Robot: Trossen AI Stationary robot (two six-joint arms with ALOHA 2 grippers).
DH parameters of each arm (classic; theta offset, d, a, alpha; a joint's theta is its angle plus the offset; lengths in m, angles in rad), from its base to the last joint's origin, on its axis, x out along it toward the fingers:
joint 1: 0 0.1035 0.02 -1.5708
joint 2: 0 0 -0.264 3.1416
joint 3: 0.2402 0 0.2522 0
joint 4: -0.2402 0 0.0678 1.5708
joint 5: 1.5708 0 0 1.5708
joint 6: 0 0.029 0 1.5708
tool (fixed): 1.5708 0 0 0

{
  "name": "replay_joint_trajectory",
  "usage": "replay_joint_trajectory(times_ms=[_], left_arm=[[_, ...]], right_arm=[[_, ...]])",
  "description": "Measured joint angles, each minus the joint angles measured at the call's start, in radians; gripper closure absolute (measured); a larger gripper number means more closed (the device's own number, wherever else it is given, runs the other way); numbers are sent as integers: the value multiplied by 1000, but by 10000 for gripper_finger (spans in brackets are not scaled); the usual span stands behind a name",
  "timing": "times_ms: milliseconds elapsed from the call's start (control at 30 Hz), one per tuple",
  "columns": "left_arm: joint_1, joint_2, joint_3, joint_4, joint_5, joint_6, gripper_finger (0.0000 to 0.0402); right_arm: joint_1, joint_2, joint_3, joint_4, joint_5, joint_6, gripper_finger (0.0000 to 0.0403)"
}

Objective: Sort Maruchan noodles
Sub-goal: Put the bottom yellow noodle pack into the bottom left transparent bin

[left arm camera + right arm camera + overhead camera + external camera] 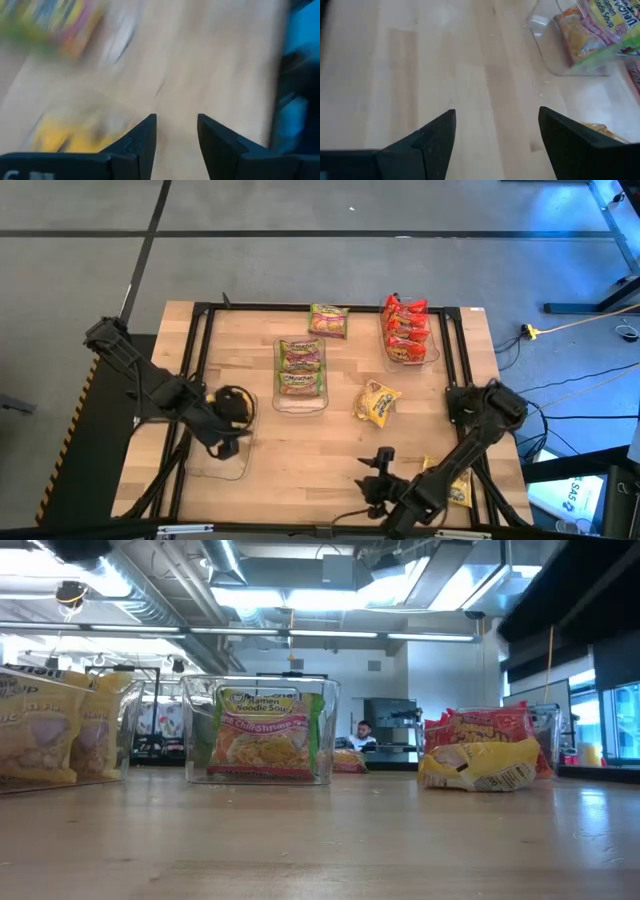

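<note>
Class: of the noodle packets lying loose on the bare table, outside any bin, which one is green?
The green packet at the table's far edge, beside the red-filled bin. The other loose packets, mid-table and under the right arm, are yellow.

The right pincer (496, 137) hangs over bare pale wood, its two dark fingers (432, 142) spread wide with nothing between them. Ahead of it on the worktop (445, 65) stands a clear bin (547, 55) holding a green-edged noodle packet (600, 30) leaning against its wall. Just beside the bin, a yellow packet (600, 131) lies on the wood, partly hidden behind one finger.
</note>
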Motion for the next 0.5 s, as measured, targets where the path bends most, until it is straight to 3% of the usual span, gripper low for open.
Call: replay_joint_trajectory(times_ms=[167, 300, 500], left_arm=[[-7, 14, -25, 454, -58, 186, 266], [-6, 80, -59, 753, -60, 313, 266], [9, 257, -64, 933, -56, 395, 266]], right_arm=[[42, -89, 1, -113, -34, 60, 150], [78, -143, 0, -237, -130, 167, 150], [139, -203, 0, -346, -255, 297, 150]])
